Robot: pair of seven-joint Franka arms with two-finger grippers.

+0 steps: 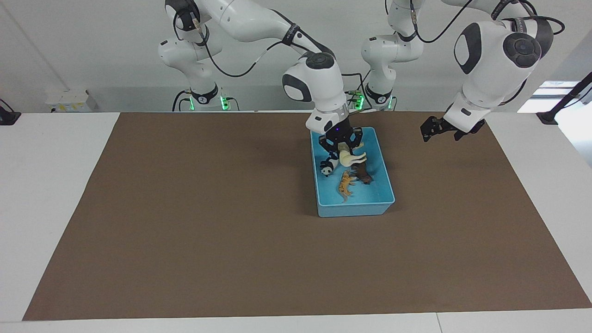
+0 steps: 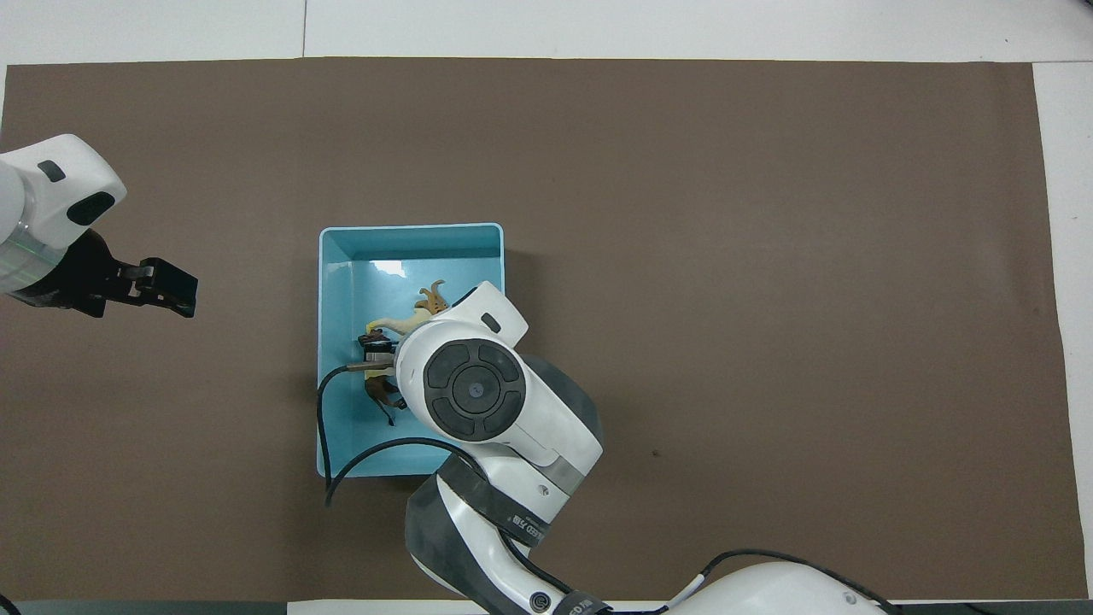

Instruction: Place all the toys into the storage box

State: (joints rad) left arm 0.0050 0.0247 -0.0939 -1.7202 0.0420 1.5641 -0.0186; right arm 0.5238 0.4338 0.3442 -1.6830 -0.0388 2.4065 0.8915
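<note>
Right gripper [image 1: 342,147] is up over the storage box [image 1: 382,182], fingers clamped on the cream-yellow horse [image 1: 351,158]. Horse hangs clear of the box floor, body roughly level, long axis running roughly along the box length, legs sticking out sideways toward the left arm's end of the table; can't make out which end is the head. In the overhead view the right arm's wrist covers most of it, only a cream sliver of the horse [image 2: 394,325] shows past the housing. Three toys are lying in the light blue box: panda [image 1: 327,168] against the wall at the right arm's end, head farther from the robots; orange tiger [image 1: 345,184] on its side, long axis roughly along the box length; dark brown lion [image 1: 363,176] beside it toward the left arm's end, partly hidden under the horse. Left gripper [image 1: 436,129] waits in the air over the brown mat [image 1: 185,222], well apart from the box, fingers fully open, holding nothing.
</note>
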